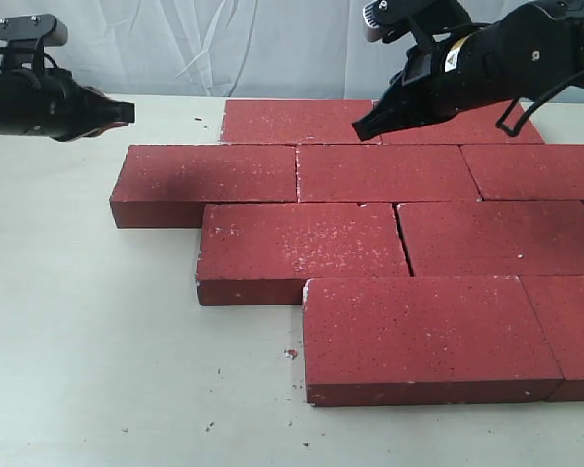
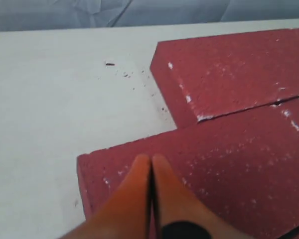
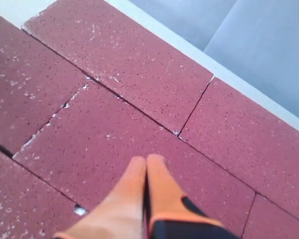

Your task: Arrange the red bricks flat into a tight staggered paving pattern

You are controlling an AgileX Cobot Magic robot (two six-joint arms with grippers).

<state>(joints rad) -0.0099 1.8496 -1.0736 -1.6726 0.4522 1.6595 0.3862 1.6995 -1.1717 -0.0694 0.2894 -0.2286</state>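
Note:
Several red bricks point(image 1: 389, 175) lie flat on the pale table in four staggered rows, sides touching or nearly so. The front row brick point(image 1: 423, 336) sits nearest the camera, and the back row brick point(image 1: 297, 122) is farthest. My left gripper point(image 1: 127, 112) hovers shut at the far left, above the table just beyond the second row's left end; its wrist view shows orange fingers point(image 2: 139, 172) pressed together over a brick corner point(image 2: 229, 169). My right gripper point(image 1: 362, 129) is shut too, hanging over the back rows; its fingers point(image 3: 157, 172) point down at the bricks point(image 3: 114, 129).
The pale table point(image 1: 88, 350) stretches left of and in front of the bricks, with small red crumbs point(image 1: 291, 353) scattered on it. A grey cloth backdrop point(image 1: 224, 44) hangs behind the table's far edge. All the brick rows but the back one run past the right edge of the exterior view.

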